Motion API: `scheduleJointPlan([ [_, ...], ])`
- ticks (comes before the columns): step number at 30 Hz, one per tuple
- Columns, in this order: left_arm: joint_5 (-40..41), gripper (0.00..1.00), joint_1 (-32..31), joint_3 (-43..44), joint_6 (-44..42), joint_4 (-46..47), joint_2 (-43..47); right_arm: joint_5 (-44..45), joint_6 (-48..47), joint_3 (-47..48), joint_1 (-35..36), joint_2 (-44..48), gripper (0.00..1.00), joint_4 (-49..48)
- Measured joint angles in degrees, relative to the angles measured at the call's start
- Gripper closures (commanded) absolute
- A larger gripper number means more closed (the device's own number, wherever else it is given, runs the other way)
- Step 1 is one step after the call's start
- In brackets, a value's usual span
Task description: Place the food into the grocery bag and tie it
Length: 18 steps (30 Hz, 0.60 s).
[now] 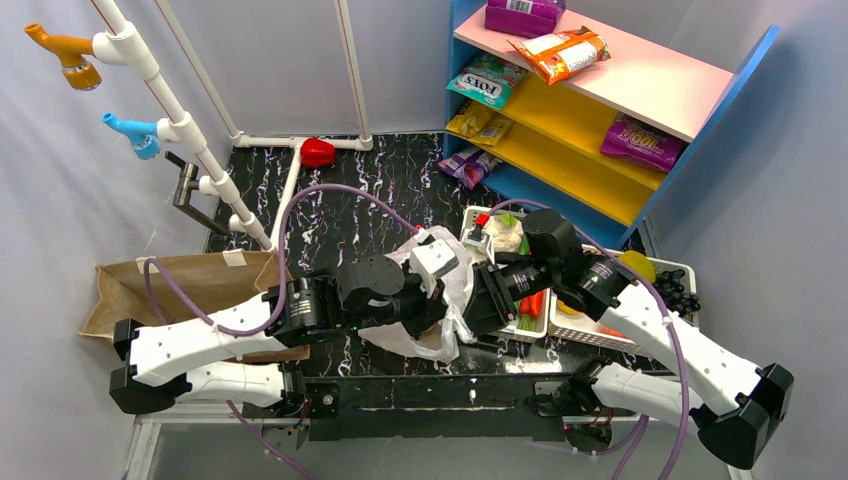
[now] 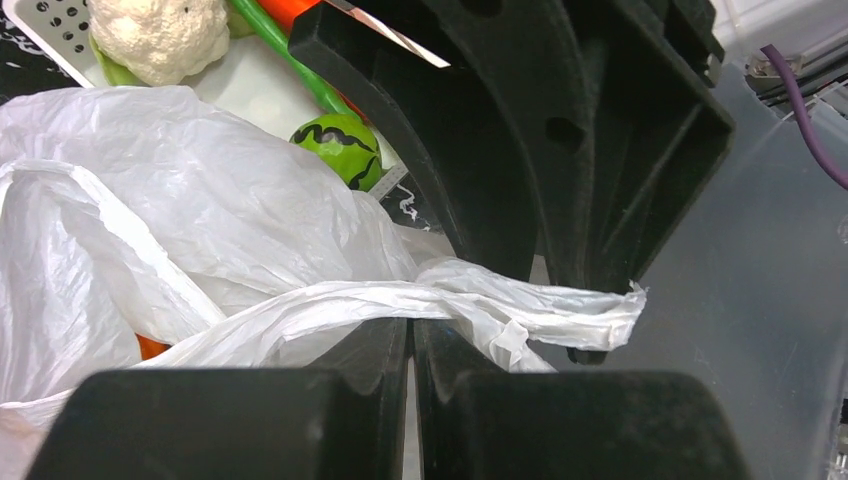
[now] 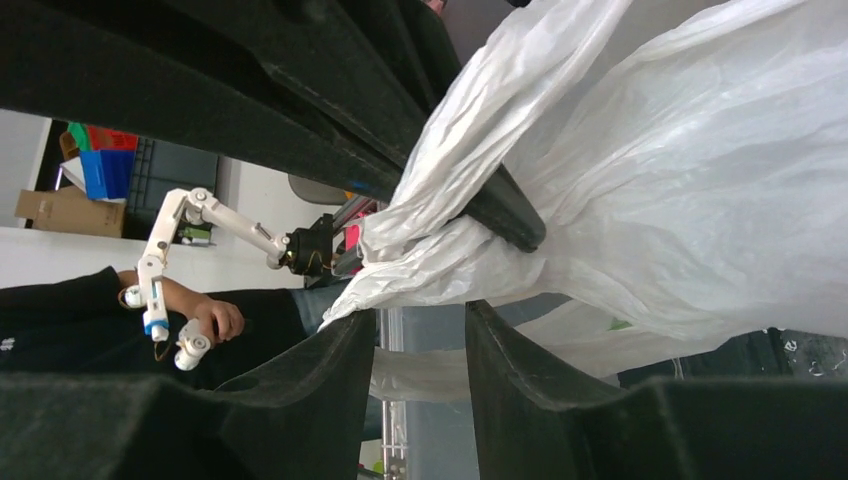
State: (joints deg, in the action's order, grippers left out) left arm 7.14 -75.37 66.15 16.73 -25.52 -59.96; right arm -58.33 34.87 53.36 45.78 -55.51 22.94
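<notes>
Two grippers at the grocery bag (image 1: 440, 340), mid-table.
Top view: you have the bag lying crumpled between your arms. Left wrist: left gripper (image 2: 412, 325) clamped tight on a twisted bag handle; cauliflower (image 2: 160, 35) sits in the white tray (image 2: 55, 15) behind. Right wrist: right gripper (image 3: 418, 325) jaws partly apart, handle strand lying across their tips.

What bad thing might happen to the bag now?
1. Only the left tool pinches the bag, by a thin twisted handle. The right tool is open, so the handle might slip out before it is tied.
2. The plastic is thin and could tear if pulled hard.
3. A cauliflower and a green ball lie outside the bag and may get left out.
</notes>
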Motion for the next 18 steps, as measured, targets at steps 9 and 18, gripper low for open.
scheduleJointPlan([
  [9, 2.34, 1.00, -0.11, 0.72, 4.55, 0.20, -1.79, 1.90, 1.60, -3.61, 0.00, 2.86, 0.50, -3.39],
  [18, 7.23, 1.00, -0.11, 2.32, 8.61, 0.00, -2.95, 10.36, 4.70, -4.35, 0.66, 6.05, 0.49, -6.03],
])
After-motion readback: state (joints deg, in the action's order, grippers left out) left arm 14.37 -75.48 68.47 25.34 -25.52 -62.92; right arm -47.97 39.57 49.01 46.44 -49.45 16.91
